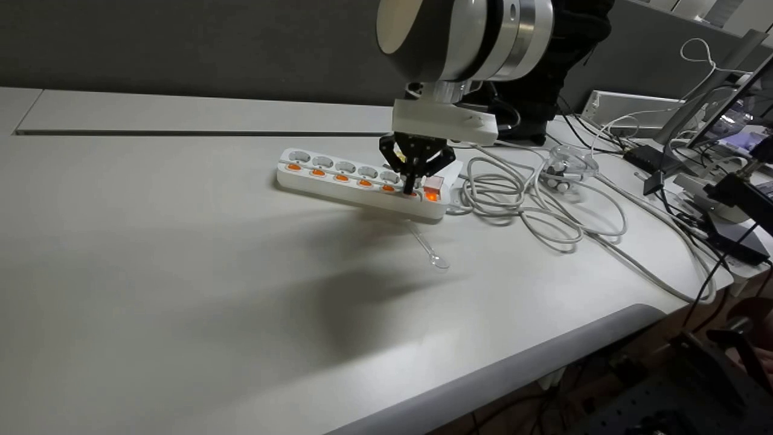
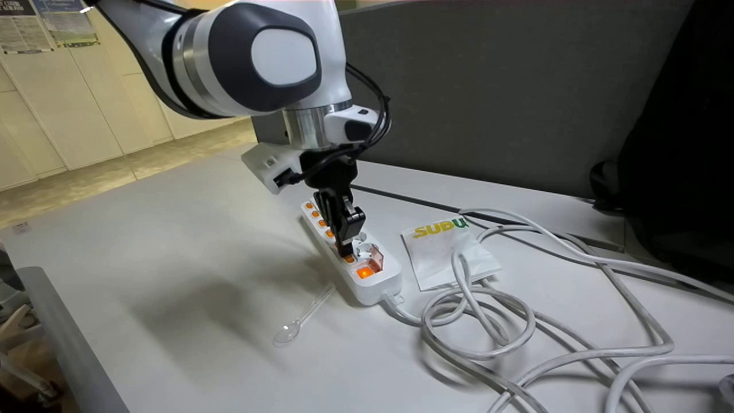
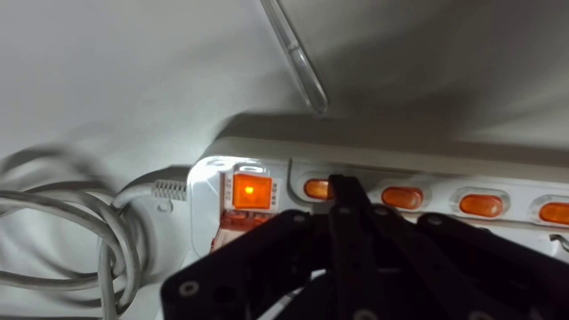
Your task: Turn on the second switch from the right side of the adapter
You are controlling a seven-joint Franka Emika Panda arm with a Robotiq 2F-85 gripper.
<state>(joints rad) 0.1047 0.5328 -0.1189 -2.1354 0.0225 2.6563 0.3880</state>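
The adapter is a white power strip, seen in both exterior views (image 1: 356, 192) (image 2: 373, 293) and the wrist view (image 3: 249, 146). Its square end switch (image 1: 431, 196) (image 2: 365, 272) (image 3: 252, 193) glows orange, with a clear reddish flap raised beside it. My gripper (image 1: 410, 186) (image 2: 345, 251) (image 3: 344, 183) points down, fingers together, nothing between them. Its tips are at the oval orange switch (image 2: 349, 260) (image 3: 316, 189) beside the square one and cover part of it. The visible part looks amber, brighter than its neighbour (image 3: 402, 197). Whether the tips touch it I cannot tell.
A clear plastic spoon (image 1: 427, 244) (image 2: 307, 312) (image 3: 298, 55) lies in front of the strip. A looped grey cable (image 1: 504, 208) (image 2: 619, 350) leaves its lit end. A white paper packet (image 2: 430, 255) lies behind that end. A grey partition (image 1: 181, 54) and black bag (image 2: 682, 172) stand behind.
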